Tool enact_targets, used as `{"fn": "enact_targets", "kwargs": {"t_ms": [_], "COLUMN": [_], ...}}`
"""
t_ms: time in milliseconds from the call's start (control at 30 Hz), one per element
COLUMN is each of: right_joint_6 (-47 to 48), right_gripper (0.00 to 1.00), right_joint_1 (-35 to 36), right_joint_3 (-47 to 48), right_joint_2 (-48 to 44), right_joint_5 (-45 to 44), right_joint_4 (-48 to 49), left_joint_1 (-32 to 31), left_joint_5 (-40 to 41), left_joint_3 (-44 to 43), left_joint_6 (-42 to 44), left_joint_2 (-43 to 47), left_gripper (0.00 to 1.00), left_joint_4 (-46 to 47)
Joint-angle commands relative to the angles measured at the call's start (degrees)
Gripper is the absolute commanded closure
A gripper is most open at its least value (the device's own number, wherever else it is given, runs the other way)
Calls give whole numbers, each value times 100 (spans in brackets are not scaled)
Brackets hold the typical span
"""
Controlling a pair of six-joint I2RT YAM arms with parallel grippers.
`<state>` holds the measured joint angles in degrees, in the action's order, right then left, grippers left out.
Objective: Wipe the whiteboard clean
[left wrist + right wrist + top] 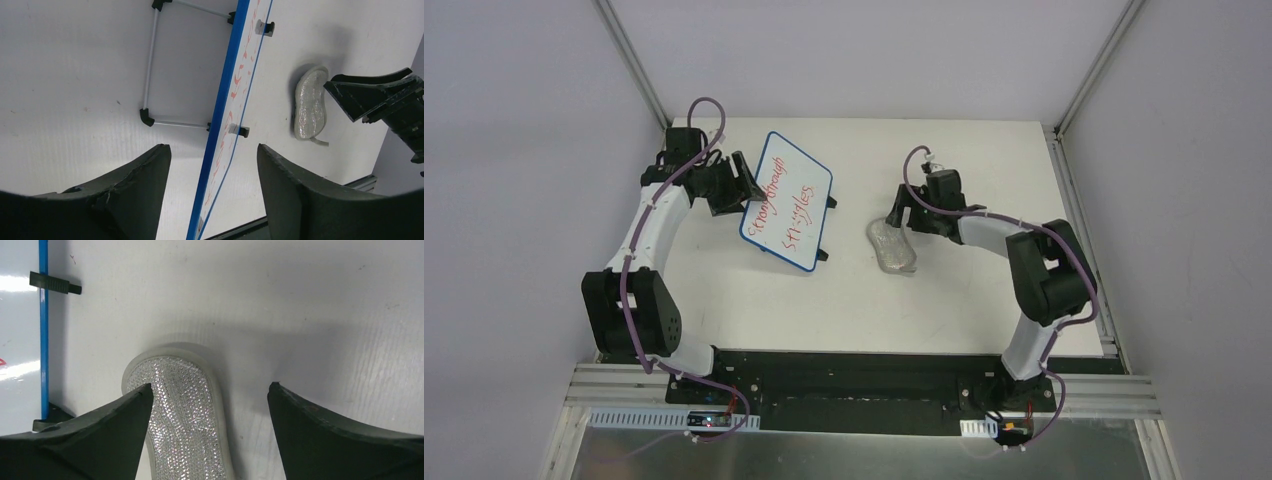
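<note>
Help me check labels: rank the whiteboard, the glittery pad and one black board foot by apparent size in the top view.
Largest to smallest:
1. whiteboard
2. glittery pad
3. black foot, clearly the smallest

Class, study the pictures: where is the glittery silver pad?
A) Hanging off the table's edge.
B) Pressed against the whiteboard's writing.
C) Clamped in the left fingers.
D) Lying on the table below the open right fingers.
D: the pad lies flat on the table, apart from the whiteboard, and the right fingers stand open over it.
</note>
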<state>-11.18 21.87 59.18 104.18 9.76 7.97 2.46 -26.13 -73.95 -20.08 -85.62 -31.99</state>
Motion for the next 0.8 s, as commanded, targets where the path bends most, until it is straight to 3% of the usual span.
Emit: {"fn": "enact_targets", "kwargs": {"t_ms": [0, 100, 133, 233, 567, 767], "right_joint_6": [261, 265, 238, 317, 770, 1079], "right_gripper": [11, 16, 22, 23, 10, 10], "right_joint_1": [476, 744, 827, 1134, 2039, 2186], "right_joint_3": [-153, 114, 259, 444, 444, -9], "right_joint_2": [-605, -376, -264, -147, -300, -476], "right_joint_5": [-843, -932, -1131, -1789, -3337, -2765], "right_joint_4": [97, -174, -357, -622, -1094, -411], "left_joint_1": [7, 6, 12, 9, 9, 13], "left_joint_5": [-21, 32, 74, -50, 88, 73], "left_joint_3": [79, 76, 33, 21, -40, -16], "left_joint_6": [-153, -241, -269, -354, -499, -545], "left_joint_2": [201, 189, 167, 185, 178, 251], "left_gripper": [37, 35, 30, 16, 16, 17], "left_joint_4": [228, 226, 166, 220, 35, 51]}}
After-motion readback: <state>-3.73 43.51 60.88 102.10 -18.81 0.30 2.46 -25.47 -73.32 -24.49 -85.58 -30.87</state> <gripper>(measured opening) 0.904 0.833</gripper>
